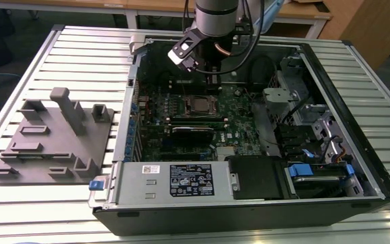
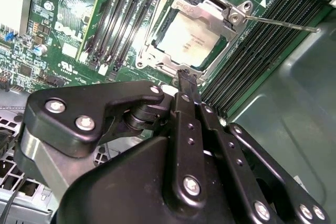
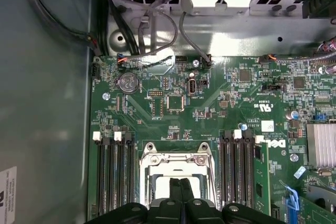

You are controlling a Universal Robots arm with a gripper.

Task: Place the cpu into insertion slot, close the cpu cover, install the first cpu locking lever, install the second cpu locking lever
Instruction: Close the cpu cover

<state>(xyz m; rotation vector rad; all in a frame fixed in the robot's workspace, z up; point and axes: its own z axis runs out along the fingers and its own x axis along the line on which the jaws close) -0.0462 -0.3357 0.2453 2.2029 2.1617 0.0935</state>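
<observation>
1. The cpu (image 2: 189, 38) lies in the socket of a board inside the two biggest things here: an open computer case (image 1: 249, 221) lying on its side on a slatted metal table (image 1: 79, 56).
2. A grey moulded tray (image 1: 53, 147) with posts and pockets rests on the table, just beside the case, on the exterior view's left.
3. The arm (image 1: 215, 18) reaches down into the far end of the case, over the board.
4. The green board (image 3: 210, 108) covers the case floor, with rows of black memory slots (image 2: 262, 51) on both sides of the socket.
5. The gripper (image 2: 184, 77) hangs over the edge of the socket. In both wrist views its two fingers are pressed together with nothing seen between them. I cannot tell whether the tips touch the socket.
6. The socket (image 3: 144, 182) is square with a metal rim.
7. The cover (image 2: 210, 11), a thin metal frame, lies down over the socket.
8. The cpu's dull silver-tan top shows through the cover's window.
9. A thin metal lever (image 2: 283, 23) runs from one socket corner out over the memory slots. I cannot tell whether it is latched.
10. A round coin battery (image 3: 128, 82) sits on the board, well apart from the socket.
</observation>
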